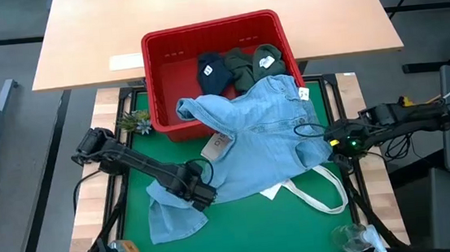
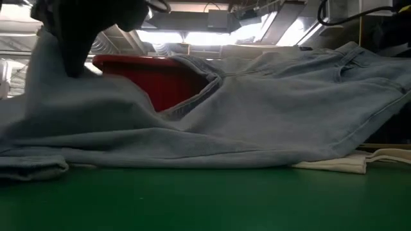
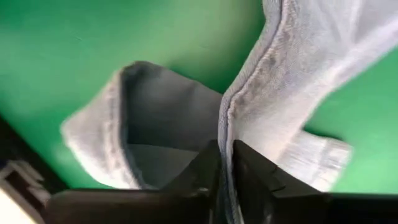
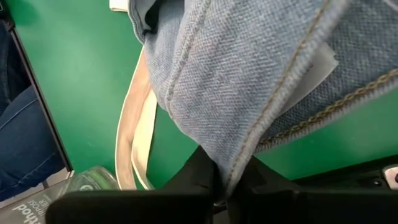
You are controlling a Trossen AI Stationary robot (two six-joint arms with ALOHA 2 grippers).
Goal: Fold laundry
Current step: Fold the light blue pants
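Light blue denim jeans (image 1: 259,139) spill from the red basket (image 1: 163,74) onto the green mat, one leg end (image 1: 172,216) lying flat near the front left. My left gripper (image 1: 202,195) is shut on that leg. At the mat's right edge my right gripper (image 1: 330,137) is shut on the jeans' other side. Navy (image 1: 214,71) and olive (image 1: 248,65) garments lie in the basket. A white tote bag's handles (image 1: 320,191) stick out from under the jeans. My left gripper pinches a stitched seam edge (image 3: 227,134) of the jeans leg between its two fingers, coming from above and pointing down. The denim rises to the fingers, and the cuff (image 3: 124,137) rests on the mat below. My right gripper pinches a fold of denim along a yellow-stitched seam (image 4: 249,149) between its two fingers, slanting down from the table's right side. The cloth is held up off the mat there and slopes away toward the basket.
A small plant (image 1: 133,122) stands left of the basket. A clear cup (image 1: 353,235) and a jar (image 1: 126,250) sit at the mat's front corners. A tan table (image 1: 215,12) lies beyond the basket. Bare green mat (image 1: 258,229) shows along the front.
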